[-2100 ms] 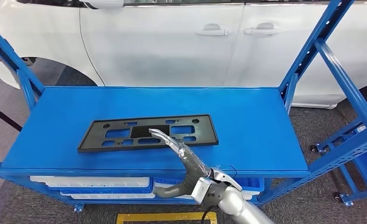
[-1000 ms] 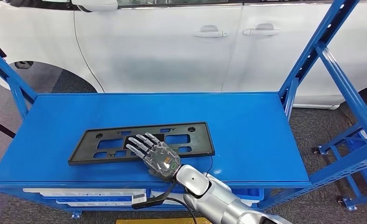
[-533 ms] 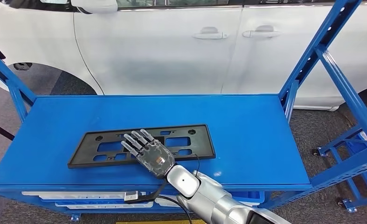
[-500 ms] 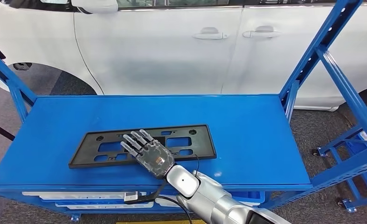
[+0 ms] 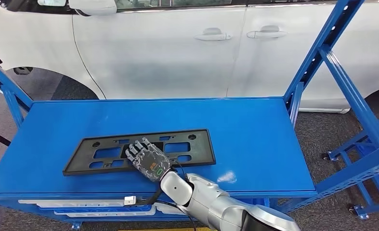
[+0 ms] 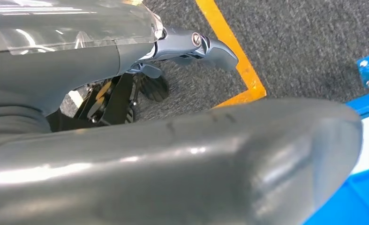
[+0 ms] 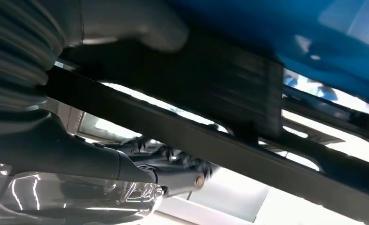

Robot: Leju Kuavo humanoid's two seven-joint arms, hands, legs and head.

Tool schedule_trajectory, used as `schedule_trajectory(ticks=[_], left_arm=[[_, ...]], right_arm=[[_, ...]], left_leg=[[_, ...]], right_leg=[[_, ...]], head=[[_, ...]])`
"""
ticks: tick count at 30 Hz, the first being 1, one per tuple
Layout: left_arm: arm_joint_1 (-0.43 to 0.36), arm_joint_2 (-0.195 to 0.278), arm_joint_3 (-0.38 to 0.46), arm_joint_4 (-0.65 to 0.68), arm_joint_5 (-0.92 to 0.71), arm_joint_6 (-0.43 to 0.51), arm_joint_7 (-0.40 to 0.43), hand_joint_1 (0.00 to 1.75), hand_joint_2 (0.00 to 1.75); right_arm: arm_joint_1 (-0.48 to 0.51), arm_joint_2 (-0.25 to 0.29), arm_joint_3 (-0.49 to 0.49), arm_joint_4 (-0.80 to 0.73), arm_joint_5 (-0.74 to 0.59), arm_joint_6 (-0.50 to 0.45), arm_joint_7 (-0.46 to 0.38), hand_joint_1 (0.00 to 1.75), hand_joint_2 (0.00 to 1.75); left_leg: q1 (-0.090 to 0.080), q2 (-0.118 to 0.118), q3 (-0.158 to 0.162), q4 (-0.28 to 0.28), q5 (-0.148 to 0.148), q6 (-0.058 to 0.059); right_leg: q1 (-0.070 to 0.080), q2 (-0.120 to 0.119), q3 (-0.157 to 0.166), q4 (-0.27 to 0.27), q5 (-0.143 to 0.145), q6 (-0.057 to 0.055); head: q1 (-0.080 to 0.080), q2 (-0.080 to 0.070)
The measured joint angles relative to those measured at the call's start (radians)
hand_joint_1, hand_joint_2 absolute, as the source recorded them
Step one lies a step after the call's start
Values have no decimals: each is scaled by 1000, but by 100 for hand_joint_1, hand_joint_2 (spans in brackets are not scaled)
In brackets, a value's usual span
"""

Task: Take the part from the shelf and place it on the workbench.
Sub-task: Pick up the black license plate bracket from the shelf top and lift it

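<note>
The part is a long black plate [image 5: 204,149] with several cutouts, lying flat on the blue shelf top [image 5: 254,115] near its front edge. My right hand [image 5: 148,161] lies palm down on the plate's middle, with its fingers part-bent above it. In the right wrist view the grey thumb [image 7: 135,28] presses one face of the plate's bar [image 7: 210,140] and the dark fingers [image 7: 173,159] reach out over the other face with a gap. My left hand [image 6: 126,154] hangs over the floor and holds nothing.
A white car [image 5: 177,48] stands close behind the shelf. Slanted blue uprights [image 5: 322,53] frame the right end and another rises at the left [image 5: 6,91]. White bins [image 5: 81,207] sit on the lower level. A yellow floor line [image 6: 229,51] runs below.
My right hand turned palm down, slid onto the plate's middle and began to bend its fingers over it. The camera shifted a little, so the whole scene sits further left.
</note>
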Motion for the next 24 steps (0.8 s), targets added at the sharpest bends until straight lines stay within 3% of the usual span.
schedule_trajectory(ticks=[2,4,6,7,9,11,13,16,18,20,21,22,24], left_arm=[[-1,0,0,0,0,0,0,0,0],[-1,1,0,0,0,0,-1,0,0],[0,2,0,0,0,-4,-3,0,0],[1,3,0,0,0,-7,-5,0,0],[1,4,0,0,1,-20,-16,0,0],[0,6,0,0,0,-38,-34,0,0],[0,8,0,0,-1,-56,-58,0,0],[2,6,-1,0,-1,-78,-90,0,0],[2,5,-2,0,0,-88,-102,0,0],[3,5,-5,0,0,-100,-114,0,0],[4,5,-6,0,0,-106,-120,0,0],[4,4,-8,1,0,-111,-125,0,0],[5,3,-11,2,0,-114,-127,0,0]], right_arm=[[-9,10,12,11,0,4,-2,175,175],[-14,17,19,21,0,6,-8,175,175],[-15,19,22,30,0,9,-18,175,175],[-15,19,22,33,-1,10,-24,175,175],[-18,23,22,38,-2,11,-36,175,175],[-23,26,22,42,-2,12,-48,175,175],[-26,27,21,45,-2,14,-58,175,175],[-33,30,15,47,-3,22,-72,175,175],[-35,31,13,49,-5,26,-79,175,175],[-34,31,12,53,-6,28,-83,175,175],[-33,31,11,54,-6,28,-84,175,175],[-33,31,10,55,-7,29,-86,175,175],[-35,31,5,56,-10,27,-91,175,175]], left_leg=[[2,0,-29,66,-41,-7],[2,0,-90,197,-102,-11],[2,0,-133,280,-118,-11],[1,0,-129,266,-98,-8],[0,0,-77,143,-24,3],[-7,1,-26,31,16,16],[-13,1,-14,2,15,23],[-7,3,-5,-16,21,36],[-3,6,0,-23,25,44],[-3,7,-1,-23,25,47],[-3,7,-1,-22,24,46],[-2,7,0,-21,23,45],[0,5,2,-15,18,39]], right_leg=[[-2,-1,2,-5,2,-11],[2,-2,2,-4,1,-17],[6,-1,4,-4,-1,-20],[8,0,6,-4,-2,-20],[10,3,11,-4,-5,-20],[13,5,12,-2,-7,-14],[14,7,8,-2,-7,-4],[14,5,2,16,-22,13],[11,3,-39,105,-73,23],[5,2,-103,231,-124,31],[2,0,-121,263,-127,34],[-1,-1,-123,260,-111,37],[-8,-4,-74,155,-44,39]], head=[[0,0],[0,0],[0,0],[0,0],[0,0],[0,0],[0,0],[0,0],[0,0],[0,0],[0,0],[0,0],[0,0]])
